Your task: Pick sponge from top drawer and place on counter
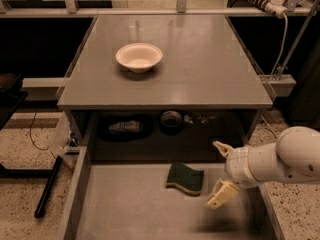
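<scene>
counter [210, 59]: bowl [139, 57] sat left | drawer [125, 209]: sponge [185, 178] lay near back edge | gripper [220, 171] hung by right edge, fingers spread, empty

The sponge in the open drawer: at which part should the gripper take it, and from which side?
Probably from above, pinching across its narrower width near the middle. The sponge lies flat, green side up, on the floor of the top drawer, with nothing touching its edges, so a side approach would only push it. The gripper hovers open just right of it.
</scene>
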Robot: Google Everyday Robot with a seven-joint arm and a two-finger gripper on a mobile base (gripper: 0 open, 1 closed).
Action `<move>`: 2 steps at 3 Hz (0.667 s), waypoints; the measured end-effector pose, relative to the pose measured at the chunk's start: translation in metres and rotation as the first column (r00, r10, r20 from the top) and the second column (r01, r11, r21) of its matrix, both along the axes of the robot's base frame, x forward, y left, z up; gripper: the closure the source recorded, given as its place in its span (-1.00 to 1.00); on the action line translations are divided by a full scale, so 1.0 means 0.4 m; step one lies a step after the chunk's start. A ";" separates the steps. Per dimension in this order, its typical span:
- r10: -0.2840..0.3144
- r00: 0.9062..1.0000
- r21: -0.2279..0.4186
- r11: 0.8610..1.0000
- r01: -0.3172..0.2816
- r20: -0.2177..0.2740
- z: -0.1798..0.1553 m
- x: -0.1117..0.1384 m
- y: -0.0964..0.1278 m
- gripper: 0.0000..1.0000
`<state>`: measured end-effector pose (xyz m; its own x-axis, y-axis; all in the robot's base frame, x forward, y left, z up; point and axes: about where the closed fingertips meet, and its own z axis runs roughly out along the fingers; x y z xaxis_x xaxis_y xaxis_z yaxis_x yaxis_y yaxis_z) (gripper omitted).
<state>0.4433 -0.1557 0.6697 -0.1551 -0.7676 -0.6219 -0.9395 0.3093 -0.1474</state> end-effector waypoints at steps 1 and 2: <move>0.008 1.000 0.024 1.000 -0.008 -0.013 -0.064 0.005 0.032 -1.00; 0.013 0.999 0.040 0.999 -0.012 -0.033 -0.118 0.012 0.055 -1.00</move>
<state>0.4482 -0.1337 0.6225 -0.1664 -0.7442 -0.6469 -0.9476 0.3022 -0.1039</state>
